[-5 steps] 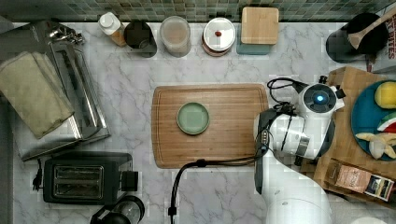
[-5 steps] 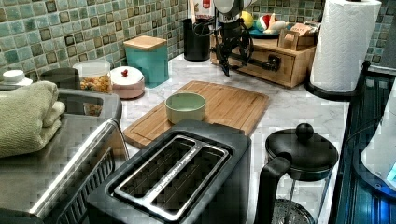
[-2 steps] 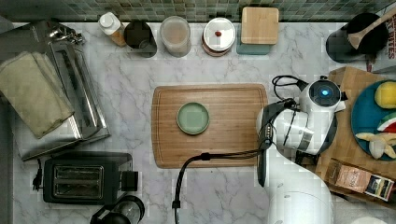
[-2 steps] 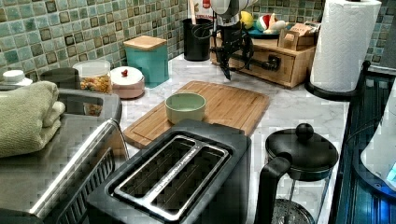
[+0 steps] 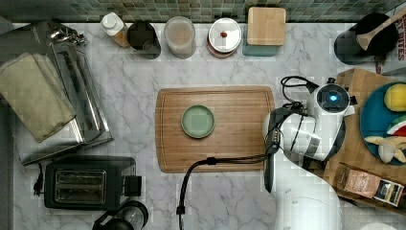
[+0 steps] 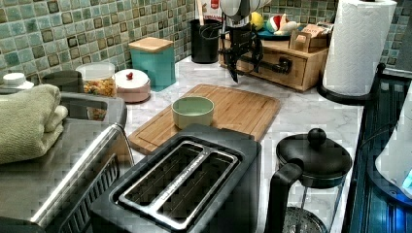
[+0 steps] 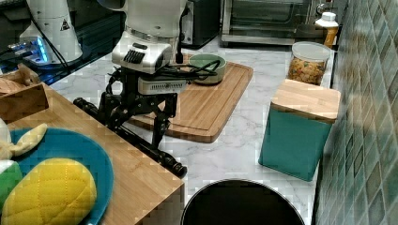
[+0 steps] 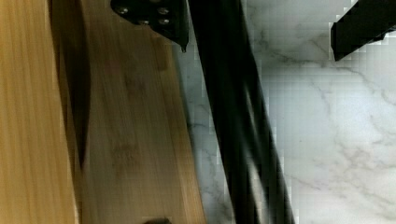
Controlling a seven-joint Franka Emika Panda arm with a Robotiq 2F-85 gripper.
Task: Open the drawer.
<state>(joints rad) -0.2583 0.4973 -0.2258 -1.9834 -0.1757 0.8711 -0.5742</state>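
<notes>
Drawer [image 6: 286,68] of light wood with a long black metal bar handle [image 7: 141,140] sits in the wooden box at the marble table's [image 5: 143,81] edge, at the top view's right. The black robot hand [image 7: 137,123] hangs over the handle, fingers [image 8: 154,14] apart, one on each side of the bar. Nearby lies a rectangular bamboo cutting board [image 5: 239,129] carrying a green bowl [image 5: 197,121].
</notes>
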